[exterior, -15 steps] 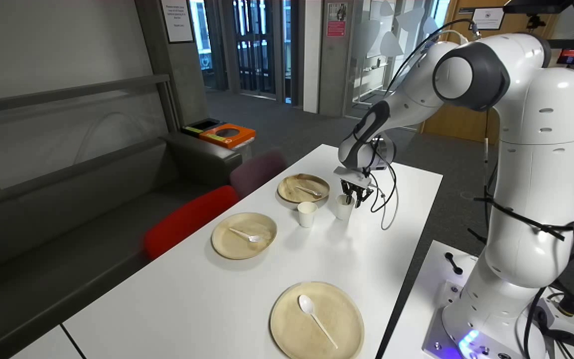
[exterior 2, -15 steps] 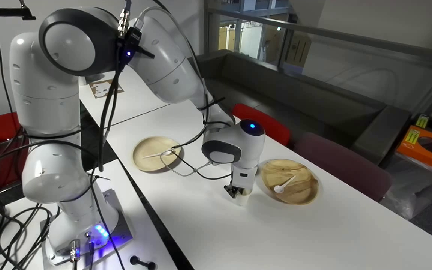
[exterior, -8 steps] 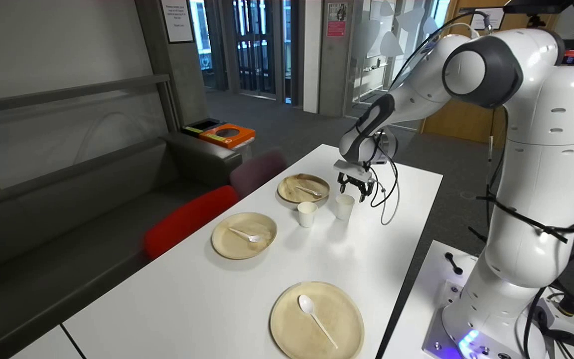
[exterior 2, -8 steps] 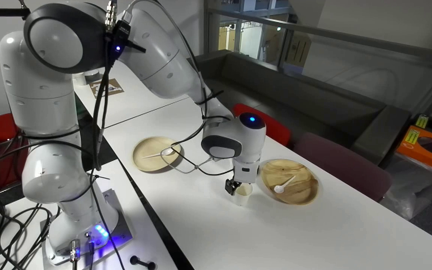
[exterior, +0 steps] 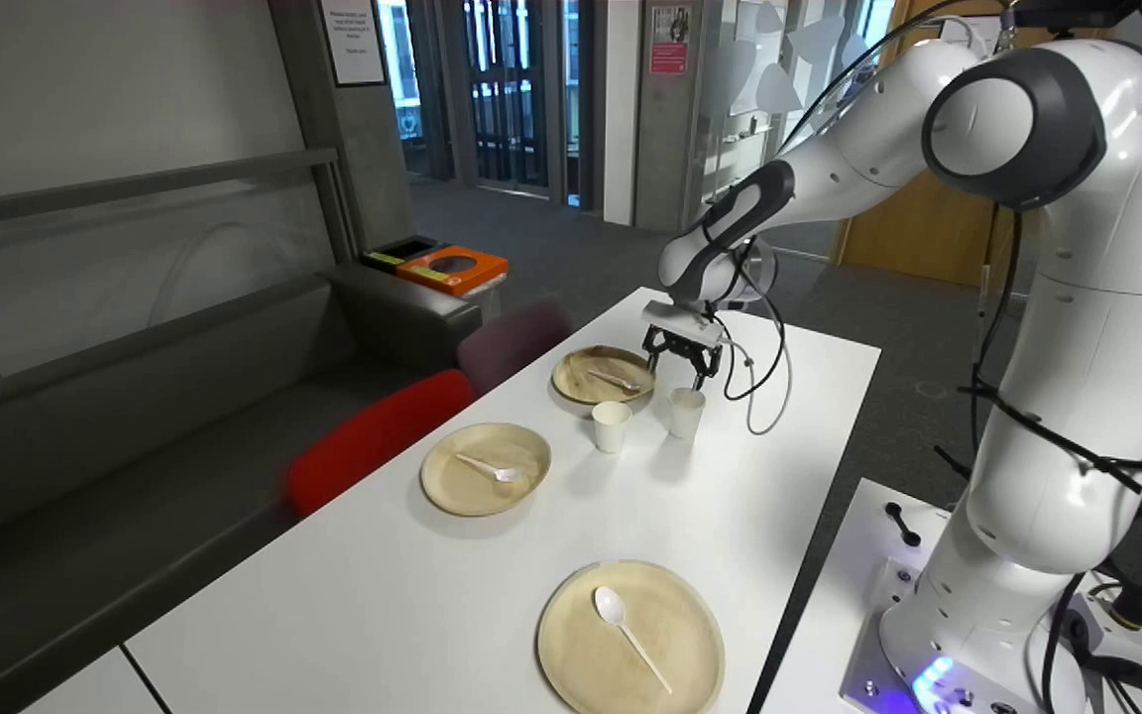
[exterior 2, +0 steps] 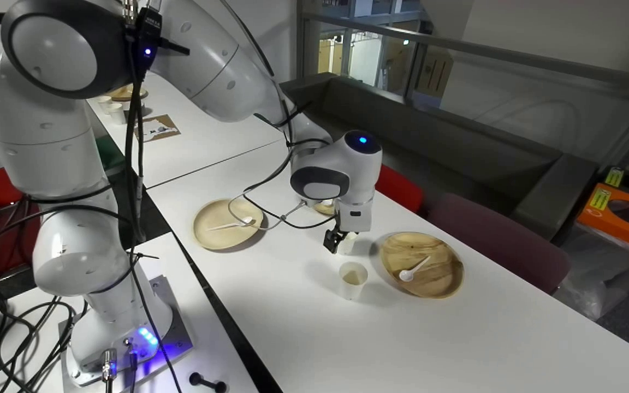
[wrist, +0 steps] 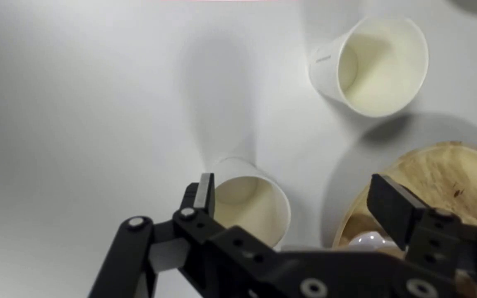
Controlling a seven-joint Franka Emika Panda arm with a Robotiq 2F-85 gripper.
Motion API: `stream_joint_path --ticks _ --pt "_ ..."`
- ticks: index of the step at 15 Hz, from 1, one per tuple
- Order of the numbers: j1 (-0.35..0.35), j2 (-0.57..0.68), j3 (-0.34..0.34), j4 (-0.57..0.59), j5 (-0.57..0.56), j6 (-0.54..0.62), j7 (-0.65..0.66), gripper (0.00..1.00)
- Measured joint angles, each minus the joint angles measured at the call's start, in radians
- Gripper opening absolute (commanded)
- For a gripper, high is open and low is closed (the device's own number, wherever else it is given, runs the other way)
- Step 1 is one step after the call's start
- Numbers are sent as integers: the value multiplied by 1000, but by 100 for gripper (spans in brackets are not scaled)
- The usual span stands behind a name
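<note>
In an exterior view, the black two-fingered gripper [exterior: 675,368] hangs above the far part of the smooth white table [exterior: 383,615], its jaws wide apart and free. An off-white, paper-looking cup [exterior: 686,416] stands upright on the table, just on the gripper's near side and apart from it. To the left stands a matching cup [exterior: 611,430], near a round brown-grained wooden plate [exterior: 591,359] bearing a white spoon [exterior: 615,380]. A paler round plate [exterior: 477,499] lies nearer, further left.
</note>
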State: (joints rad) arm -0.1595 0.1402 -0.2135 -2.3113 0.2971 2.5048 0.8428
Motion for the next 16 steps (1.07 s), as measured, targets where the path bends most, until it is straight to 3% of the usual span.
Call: stream_joint_path --ticks 5,16 --pt "30 40 48 58 0 -64 9 100" --pt "44 261 52 243 -1 -128 41 100"
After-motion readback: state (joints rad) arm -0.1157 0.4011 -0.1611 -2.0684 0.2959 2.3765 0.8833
